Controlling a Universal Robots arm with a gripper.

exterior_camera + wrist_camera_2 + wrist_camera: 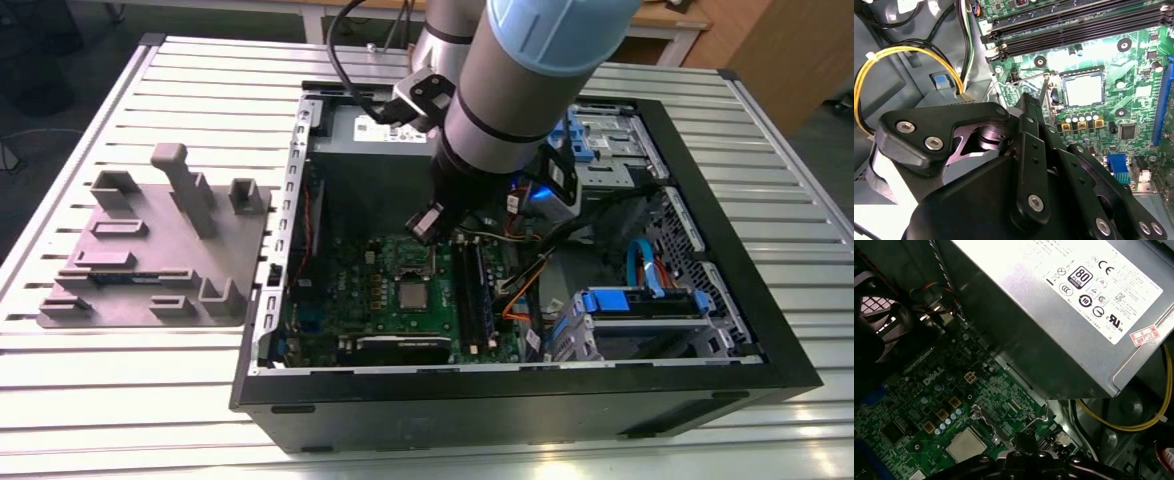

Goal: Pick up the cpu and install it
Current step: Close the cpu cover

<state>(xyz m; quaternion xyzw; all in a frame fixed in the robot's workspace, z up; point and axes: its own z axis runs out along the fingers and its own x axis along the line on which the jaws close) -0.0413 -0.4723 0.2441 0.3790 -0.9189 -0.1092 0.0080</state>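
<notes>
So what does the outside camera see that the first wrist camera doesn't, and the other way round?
The exterior view takes in the whole open computer case, the slatted table, the grey fixture tray on that view's left, and the arm reaching into the case. The first wrist view looks close at the grey power supply box with its white label, and a yellow cable. Both share the green motherboard with the cpu lying in its socket.
</notes>
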